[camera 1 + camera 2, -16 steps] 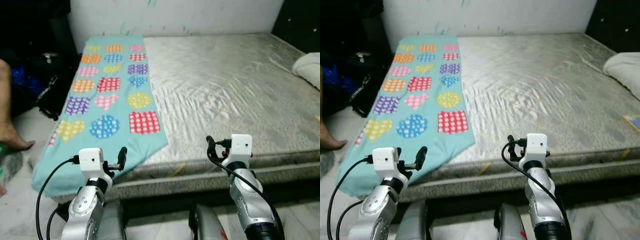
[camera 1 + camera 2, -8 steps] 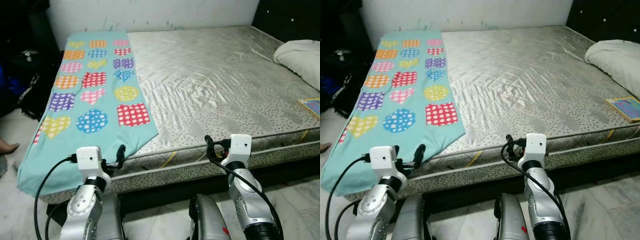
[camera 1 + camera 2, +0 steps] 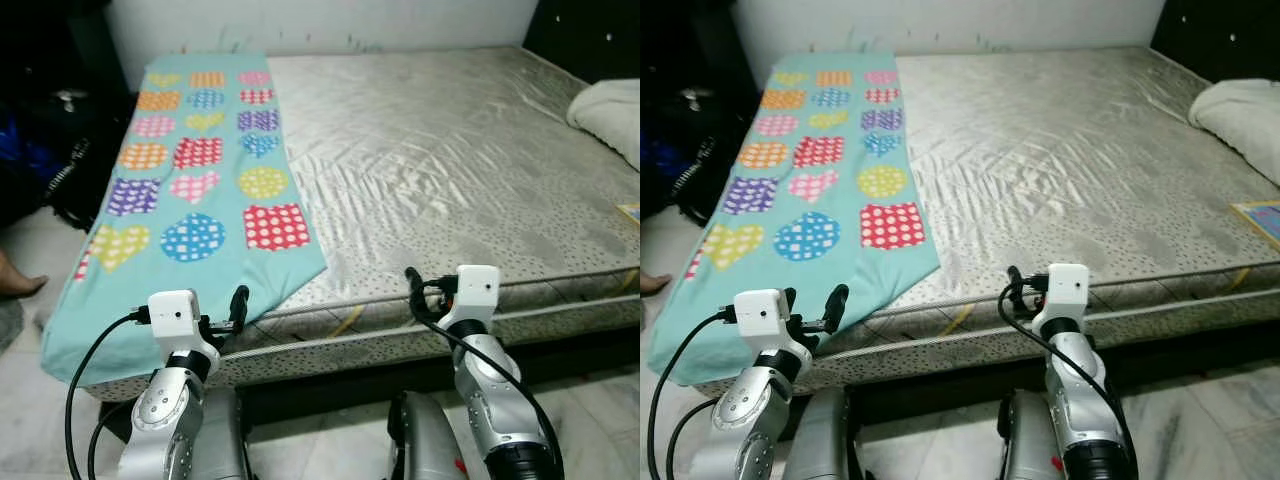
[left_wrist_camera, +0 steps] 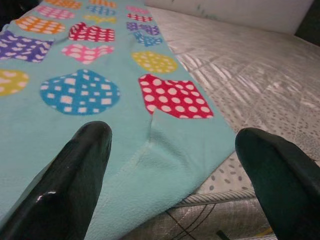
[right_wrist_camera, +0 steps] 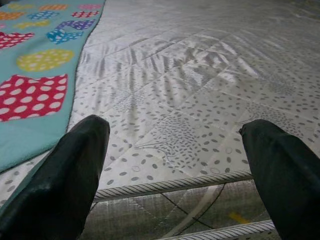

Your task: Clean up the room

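Approach step judged. Left gripper (image 4: 170, 150) and right gripper (image 5: 175, 150) held wide open, empty, before mattress (image 3: 450, 170). Blanket (image 3: 200, 190) grasp needed next.

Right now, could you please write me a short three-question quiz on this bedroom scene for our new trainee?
1. True or false: the blanket covers the whole mattress.
2. Which lies at the mattress's right edge? A) a white pillow B) a shoe C) a bottle
3. Fill in: the left gripper hovers with its fingers spread over the blanket's near ____.

Key:
1. False; it covers a strip along the mattress's left side.
2. A
3. corner. The right gripper, also open, hovers at the mattress's front edge.
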Tool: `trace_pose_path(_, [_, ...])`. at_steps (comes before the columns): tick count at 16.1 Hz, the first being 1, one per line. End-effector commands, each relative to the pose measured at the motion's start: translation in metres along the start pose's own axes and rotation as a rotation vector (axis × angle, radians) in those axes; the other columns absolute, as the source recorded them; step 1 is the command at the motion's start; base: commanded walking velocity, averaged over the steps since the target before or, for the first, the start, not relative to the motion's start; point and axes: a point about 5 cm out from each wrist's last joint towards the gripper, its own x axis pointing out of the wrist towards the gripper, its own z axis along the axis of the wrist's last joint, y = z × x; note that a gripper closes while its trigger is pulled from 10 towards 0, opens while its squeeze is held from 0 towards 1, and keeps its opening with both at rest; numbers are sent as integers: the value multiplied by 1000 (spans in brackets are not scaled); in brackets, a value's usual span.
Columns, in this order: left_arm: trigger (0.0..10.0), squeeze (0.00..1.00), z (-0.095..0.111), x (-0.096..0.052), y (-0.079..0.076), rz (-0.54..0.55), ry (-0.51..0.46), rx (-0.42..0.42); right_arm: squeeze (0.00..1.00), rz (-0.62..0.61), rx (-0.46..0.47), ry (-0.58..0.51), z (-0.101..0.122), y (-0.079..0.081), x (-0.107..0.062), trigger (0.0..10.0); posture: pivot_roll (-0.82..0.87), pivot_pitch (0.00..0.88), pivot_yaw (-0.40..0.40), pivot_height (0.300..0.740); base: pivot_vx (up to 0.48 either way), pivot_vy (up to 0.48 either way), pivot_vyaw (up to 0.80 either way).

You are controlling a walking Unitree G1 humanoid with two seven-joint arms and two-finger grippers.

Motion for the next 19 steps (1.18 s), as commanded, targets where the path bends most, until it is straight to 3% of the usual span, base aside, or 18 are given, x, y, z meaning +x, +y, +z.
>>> trace_pose_path(1, [10000, 0, 4, 2, -3, -12, -8, 3, 0, -6, 2, -20, 5, -3, 2, 10000, -89, 4, -6, 527, 0, 0, 0])
trace_pose_path(10, [10000, 0, 5, 2, -5, -20, -15, 1, 0, 2, 31, -41, 10, -3, 3, 10000, -90, 1, -7, 532, 0, 0, -108])
trace_pose_path(19, [10000, 0, 7, 3, -9, -51, -30, -18, 0, 34, 11, -54, 11, 0, 3, 10000, -91, 1, -4, 532, 433, 0, 0])
